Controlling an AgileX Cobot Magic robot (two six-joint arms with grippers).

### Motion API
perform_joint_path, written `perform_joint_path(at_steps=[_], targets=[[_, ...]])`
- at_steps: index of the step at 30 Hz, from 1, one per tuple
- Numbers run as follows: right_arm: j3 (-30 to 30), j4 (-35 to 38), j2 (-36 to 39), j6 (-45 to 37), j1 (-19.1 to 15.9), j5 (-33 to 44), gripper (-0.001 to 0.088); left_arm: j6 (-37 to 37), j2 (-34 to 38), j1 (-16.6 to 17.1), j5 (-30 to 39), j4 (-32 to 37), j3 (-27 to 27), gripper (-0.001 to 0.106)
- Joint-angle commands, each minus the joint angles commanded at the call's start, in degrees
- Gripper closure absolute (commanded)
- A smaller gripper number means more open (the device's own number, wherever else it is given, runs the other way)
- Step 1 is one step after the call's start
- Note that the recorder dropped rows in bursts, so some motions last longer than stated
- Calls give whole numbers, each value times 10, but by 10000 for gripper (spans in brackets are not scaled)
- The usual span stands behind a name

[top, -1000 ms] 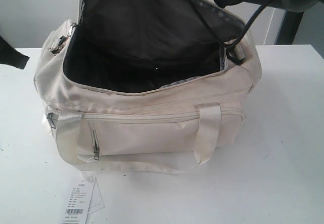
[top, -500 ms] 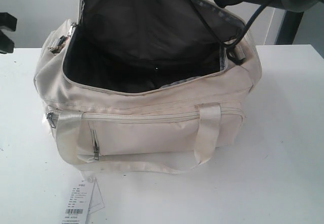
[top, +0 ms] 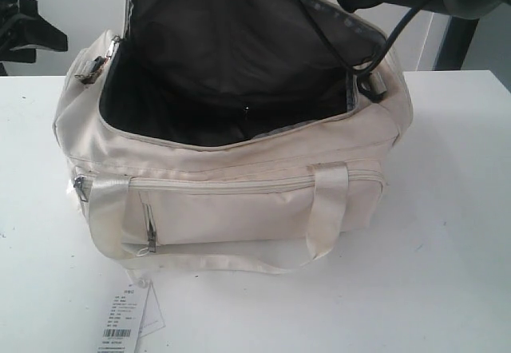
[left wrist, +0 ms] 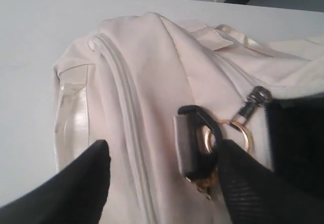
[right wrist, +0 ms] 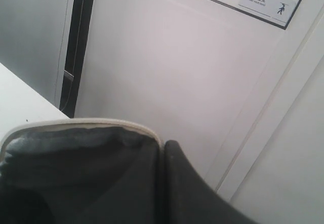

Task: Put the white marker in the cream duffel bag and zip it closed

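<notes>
two claws are working on the cream duffel bag (top: 239, 177), which is sitting in the middle of the white table (top: 455, 241). its long side is facing near and its lid flap (top: 239, 33) is standing up at the far side, baring the dark lining. the right gripper (right wrist: 163, 155) is pinching that flap's piped edge, jaws closed on the fabric, holding the mouth agape. the left gripper (left wrist: 164, 144) is hovering at the bag's left end with its fingers spread wide and gripping nothing. the zipper pull (left wrist: 255, 98), with its brass ring (left wrist: 247, 135) and black clip (left wrist: 195, 120), is lying between them.

the white marker is not showing anywhere on the table. a tiny pale glint (top: 249, 107) is showing deep in the dark interior, and i cannot tell whether that is it.

judging by the sagging walls, the bag is going to handle as soft and light, buckling when the zip is dragged, so the fabric is needing tension from the far grip. the small metal pull is looking slippery, and pinching its flat tab squarely is seeming the best hold.
</notes>
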Motion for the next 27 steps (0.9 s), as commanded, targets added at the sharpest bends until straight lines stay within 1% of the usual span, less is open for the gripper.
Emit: perform_joint_path(at_steps=[2,4,6,9,12,14,16,17,19,21,22,27], targets=[[0,0,0,0,0,0,868,18,23,0,2,-21,-11,393],[0,0,0,0,0,0,868,32,51,0,34,-61,-31,393],[0,0,0,0,0,0,868,51,71,-1,53,-87,-48,393],[0,0,0,0,0,0,868,54,97,-1,72,-89,-59,393],[0,0,0,0,0,0,868,54,115,-1,75,-93,-59,394],[0,0,0,0,0,0,868,70,124,-1,83,-110,-59,415],[0,0,0,0,0,0,868,82,133,-1,86,-122,-59,571],[0,0,0,0,0,0,868,86,136,-1,86,-127,-59,694],[0,0,0,0,0,0,868,101,138,-1,87,-131,-59,860],[0,0,0,0,0,0,868,119,138,-1,88,-137,-59,1003],[0,0,0,0,0,0,868,129,138,-1,93,-140,-59,1052],[0,0,0,0,0,0,868,159,139,-1,116,-165,-59,1053]])
